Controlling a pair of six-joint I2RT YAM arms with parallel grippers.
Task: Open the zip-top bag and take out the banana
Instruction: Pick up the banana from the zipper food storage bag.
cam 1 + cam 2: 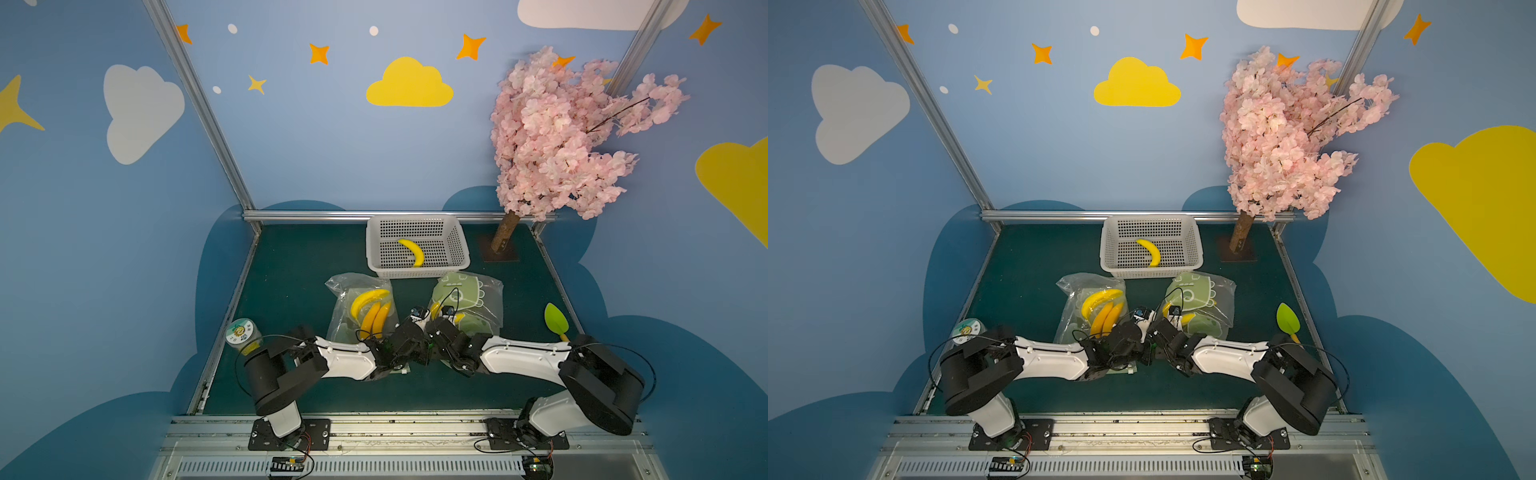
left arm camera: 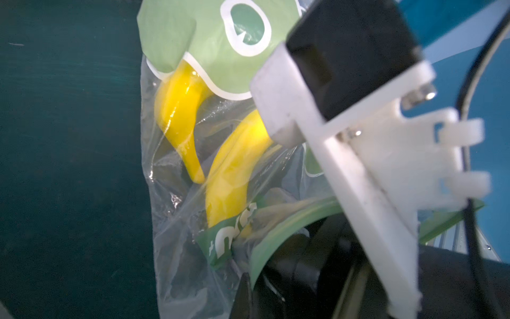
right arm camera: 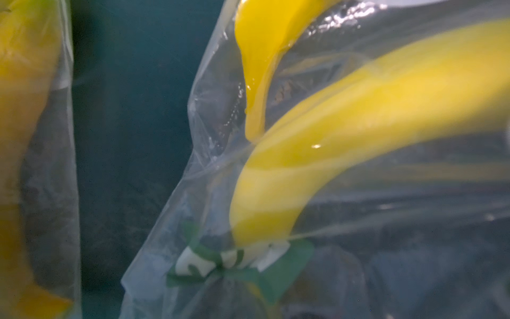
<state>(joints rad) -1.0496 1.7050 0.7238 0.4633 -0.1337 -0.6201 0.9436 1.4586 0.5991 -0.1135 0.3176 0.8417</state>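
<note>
The zip-top bag (image 1: 469, 299) (image 1: 1200, 297) with a green dinosaur print lies right of centre in both top views. Inside it are two yellow bananas (image 2: 176, 116) (image 2: 234, 176), also seen in the right wrist view as bananas (image 3: 358, 132) (image 3: 265, 41). Both grippers meet at its near left corner. My left gripper (image 1: 423, 323) (image 2: 249, 279) is shut, pinching the film beside the green zip strip (image 2: 289, 223). My right gripper (image 1: 441, 324) is close beside it. In its own wrist view, crumpled film and a green printed band (image 3: 276, 270) hide its jaws.
A second clear bag (image 1: 361, 307) with three bananas lies just to the left. A white basket (image 1: 376, 266) behind holds one banana (image 1: 413, 251). A pink-blossomed tree, a green leaf-shaped tool (image 1: 556, 318) and a jar (image 1: 243, 334) stand round the edges.
</note>
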